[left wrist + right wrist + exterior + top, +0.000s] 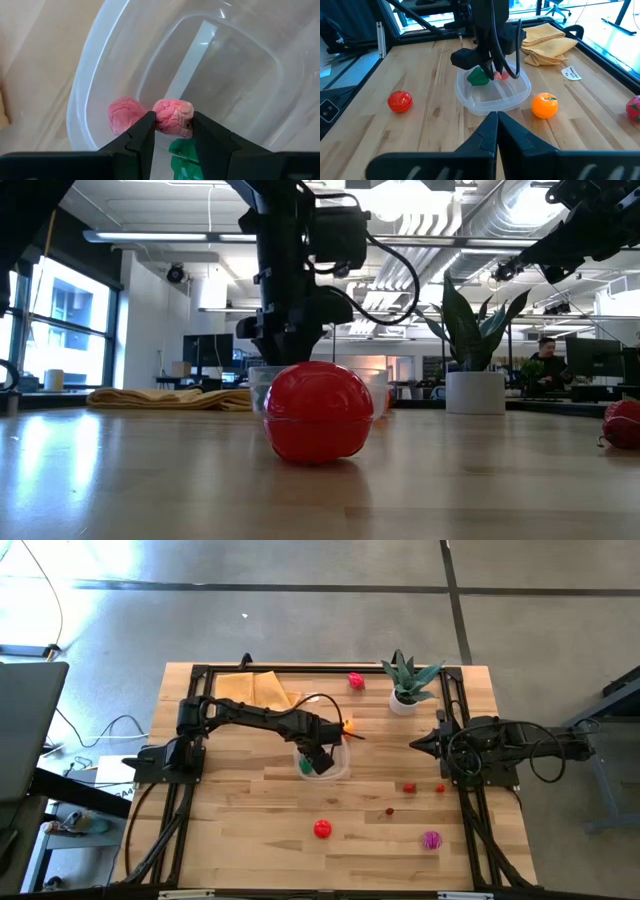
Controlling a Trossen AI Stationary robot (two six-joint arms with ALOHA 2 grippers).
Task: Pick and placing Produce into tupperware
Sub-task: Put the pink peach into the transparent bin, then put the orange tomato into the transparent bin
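Left wrist view: my left gripper [172, 131] is clamped across a pink produce piece [172, 116] over the tupperware [100, 60]; it looks light, slightly soft. My right gripper [496, 131] waits right, fingers together.

My high cam looks straight down; low cam sits at table level; both wrist cams share the tupperware [493, 92].

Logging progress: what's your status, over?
Left gripper shut on pink produce piece over tupperware. Right gripper shut, parked. Nothing blocking.
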